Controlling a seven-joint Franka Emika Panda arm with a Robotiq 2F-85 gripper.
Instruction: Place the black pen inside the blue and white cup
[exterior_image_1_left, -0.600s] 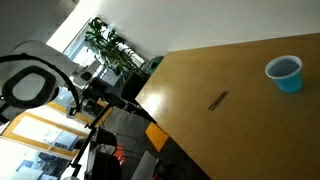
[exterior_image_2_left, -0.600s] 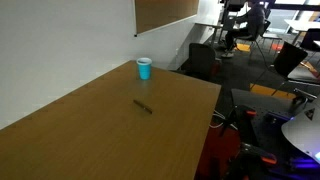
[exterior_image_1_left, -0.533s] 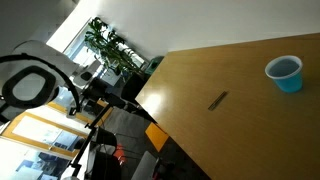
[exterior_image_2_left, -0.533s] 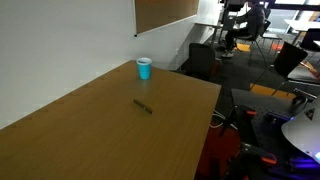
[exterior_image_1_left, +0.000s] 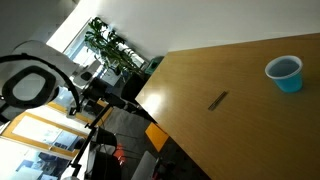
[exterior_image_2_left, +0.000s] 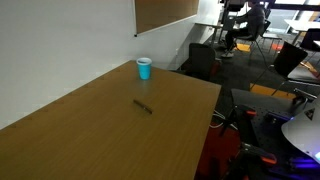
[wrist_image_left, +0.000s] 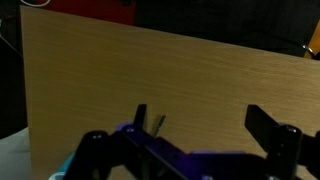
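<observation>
Wide bare wood on every side of the black pen in both exterior views, well in from all edges of the table. In an exterior view, pen near mid-frame, slanting from lower left to upper right; table corner to its left, near edge falling away diagonally toward the bottom, dim floor and dark clutter past it, a leafy plant in the upper left. Blue and white cup at the upper right of that frame, close to the far edge, well apart from the pen. In an exterior view with the white wall along the left, cup at upper centre near the far corner, pen below it at centre, right-hand table edge dropping toward the bottom, dark chairs beyond. Pen thin, short, dark, lying flat. Cup upright, mouth up, light blue with a whitish rim, narrowing toward the base. In the wrist view, gripper along the bottom of the frame, dark fingers spread wide, mostly wood grain between them; table edge slanting across the top, darkness past it. Just beside the finger toward frame left, a thin dark sliver, too small to tell whether pen or not.
</observation>
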